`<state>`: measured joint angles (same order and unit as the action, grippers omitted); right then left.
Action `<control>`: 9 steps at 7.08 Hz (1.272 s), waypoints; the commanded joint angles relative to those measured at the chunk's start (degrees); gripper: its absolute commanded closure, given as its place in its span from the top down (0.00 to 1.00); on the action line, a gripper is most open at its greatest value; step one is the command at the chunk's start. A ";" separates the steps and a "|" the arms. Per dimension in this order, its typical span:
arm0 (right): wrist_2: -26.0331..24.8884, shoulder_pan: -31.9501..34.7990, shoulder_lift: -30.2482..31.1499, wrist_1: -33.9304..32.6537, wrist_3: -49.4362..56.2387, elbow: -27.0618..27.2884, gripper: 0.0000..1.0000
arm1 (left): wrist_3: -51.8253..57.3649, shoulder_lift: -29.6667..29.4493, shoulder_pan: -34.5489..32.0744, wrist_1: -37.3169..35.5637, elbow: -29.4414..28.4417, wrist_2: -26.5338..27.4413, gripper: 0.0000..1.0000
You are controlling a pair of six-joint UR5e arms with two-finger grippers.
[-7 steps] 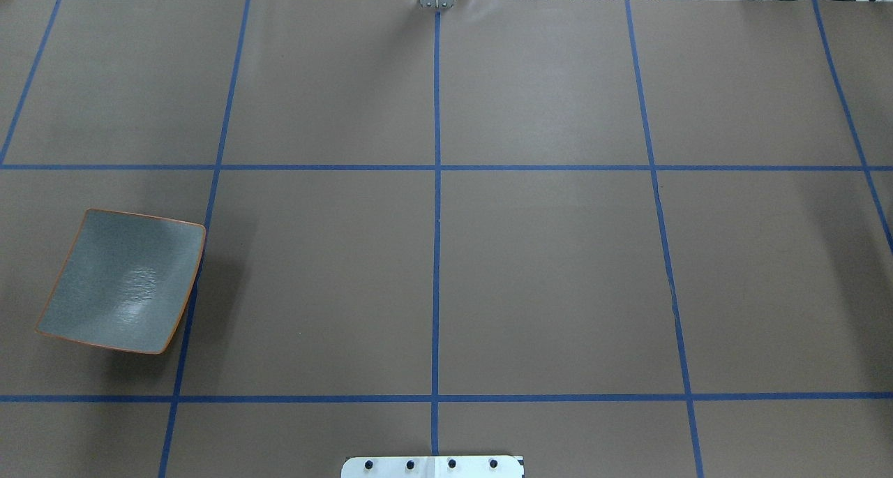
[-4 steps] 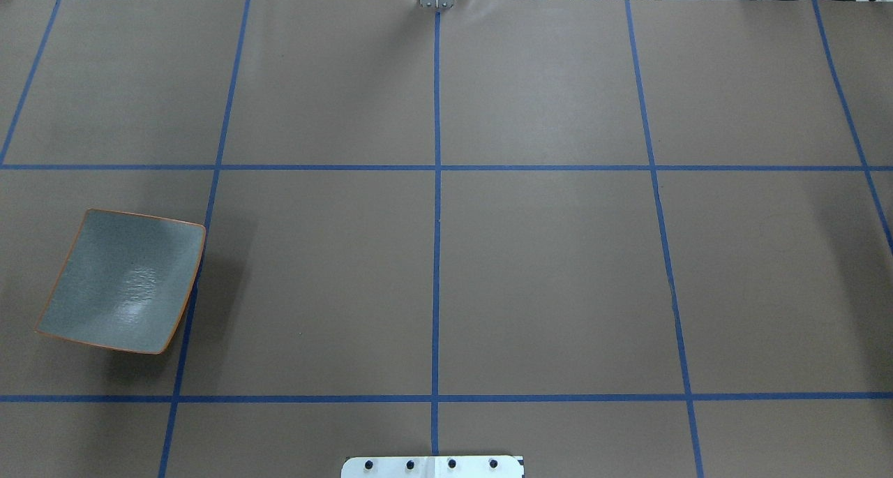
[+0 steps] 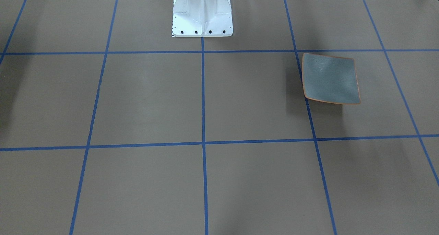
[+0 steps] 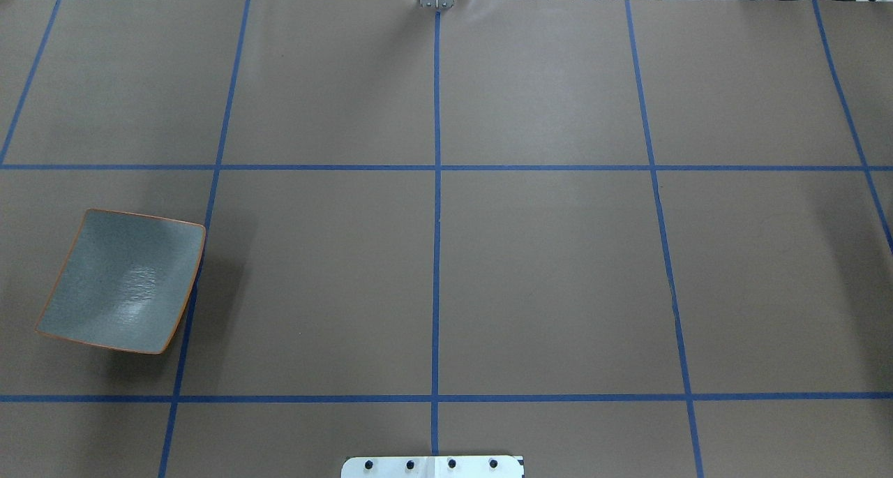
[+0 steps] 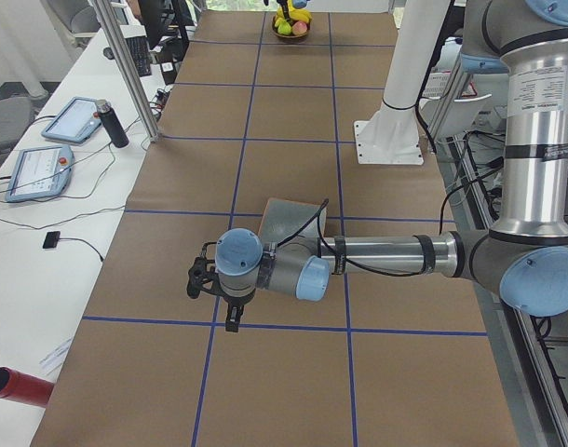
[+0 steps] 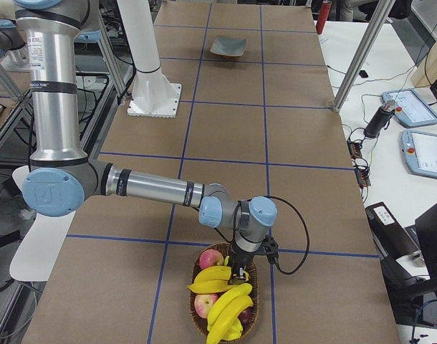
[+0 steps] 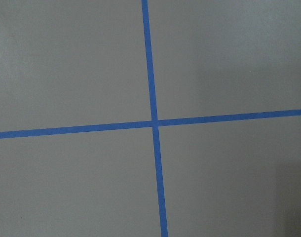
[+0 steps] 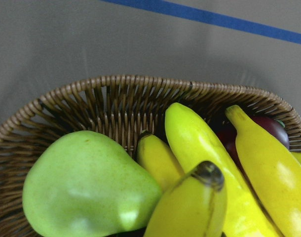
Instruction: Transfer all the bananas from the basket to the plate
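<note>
The grey-blue plate [image 4: 122, 282] with its orange rim lies bare on my left side of the table, also in the front view [image 3: 329, 79]. Several yellow bananas [image 6: 229, 301] lie in a wicker basket [image 6: 193, 315] at the far right end, outside the overhead view. The right wrist view shows the bananas [image 8: 200, 143] close up against the basket wall [image 8: 116, 103]. My right gripper [image 6: 238, 271] hangs just over them; I cannot tell whether it is open. My left gripper [image 5: 232, 321] points down over a tape cross beside the plate [image 5: 298, 216]; its state cannot be told either.
A green pear [image 8: 86, 182], a red apple [image 6: 211, 258] and a dark red fruit [image 8: 269, 126] share the basket. The white robot base [image 3: 202, 12] stands at the near edge. Tablets [image 6: 419, 154] and a post [image 6: 358, 61] flank the table.
</note>
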<state>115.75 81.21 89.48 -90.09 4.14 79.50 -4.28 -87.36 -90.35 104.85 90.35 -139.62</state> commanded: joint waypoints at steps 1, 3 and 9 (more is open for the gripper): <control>0.18 0.00 0.00 0.00 0.07 0.39 0.25 | 0.06 0.00 0.00 0.00 0.00 -0.04 1.00; 0.26 0.00 -0.09 0.00 0.07 0.39 0.00 | -0.12 -0.26 0.00 -0.09 0.00 -0.04 1.00; 2.02 0.18 0.08 -0.52 0.34 2.32 0.00 | -0.12 -0.26 0.00 -0.09 -0.08 0.05 1.00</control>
<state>117.77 81.38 89.54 -90.48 4.38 81.67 -4.40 -87.62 -90.35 104.77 90.30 -139.64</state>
